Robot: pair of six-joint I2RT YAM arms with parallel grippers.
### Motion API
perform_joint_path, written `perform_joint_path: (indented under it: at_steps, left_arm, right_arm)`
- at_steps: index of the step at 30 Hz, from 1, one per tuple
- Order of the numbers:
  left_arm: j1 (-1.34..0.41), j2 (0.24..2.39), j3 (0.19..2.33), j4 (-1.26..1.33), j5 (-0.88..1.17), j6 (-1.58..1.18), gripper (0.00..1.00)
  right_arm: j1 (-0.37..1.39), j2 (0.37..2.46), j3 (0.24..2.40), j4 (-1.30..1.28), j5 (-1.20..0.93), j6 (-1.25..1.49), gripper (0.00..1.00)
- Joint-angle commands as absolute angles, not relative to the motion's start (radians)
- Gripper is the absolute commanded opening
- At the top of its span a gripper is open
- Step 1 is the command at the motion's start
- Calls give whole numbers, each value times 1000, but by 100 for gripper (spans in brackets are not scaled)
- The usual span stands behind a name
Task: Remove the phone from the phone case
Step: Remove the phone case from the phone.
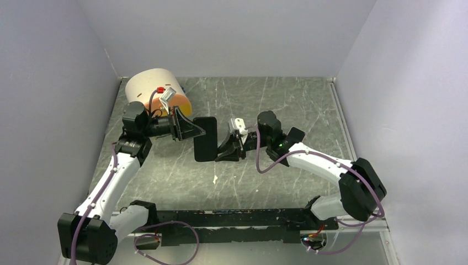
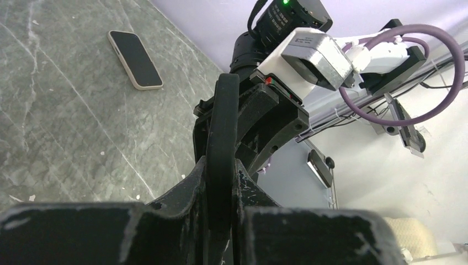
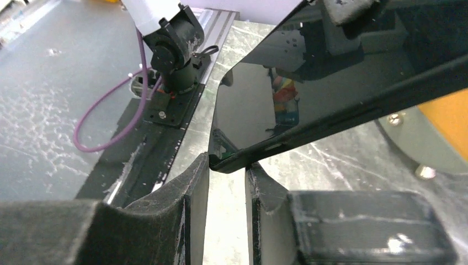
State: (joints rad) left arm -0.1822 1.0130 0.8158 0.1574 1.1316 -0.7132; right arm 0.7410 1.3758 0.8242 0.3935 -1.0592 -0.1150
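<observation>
My left gripper [image 1: 190, 131] is shut on the left edge of a black phone case [image 1: 205, 138] and holds it upright above the table. In the left wrist view the case [image 2: 222, 138] shows edge-on between the fingers. My right gripper [image 1: 225, 149] is at the case's right edge. In the right wrist view its fingertips [image 3: 200, 165] pinch a corner of the glossy black case [image 3: 259, 110]. A phone [image 2: 135, 59] with a dark screen and a light rim lies flat on the table beyond the right arm. It is partly hidden by that arm in the top view [image 1: 294, 135].
A beige and orange cylinder [image 1: 157, 91] stands at the back left, close behind my left wrist. White walls enclose the grey marble table [image 1: 287, 105]. A black rail [image 1: 232, 221] runs along the near edge, with purple cables by the arm bases.
</observation>
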Motion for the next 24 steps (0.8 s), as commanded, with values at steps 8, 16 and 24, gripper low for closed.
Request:
perform_joint_path:
  at_steps: [8,16,24]
  left_arm:
    - [-181,1045,801,484,1180,-1013,2]
    - [-181,1036,810,464,1178,-1006,2]
    - [-181,1021,792,475,1173,-992,3]
  right_arm:
    - [744,1411,942,147,-1028,-538,0]
    - [744,1448,1008,35,-966,-645,0]
    - [743,1448,973,142,-964,-538,0]
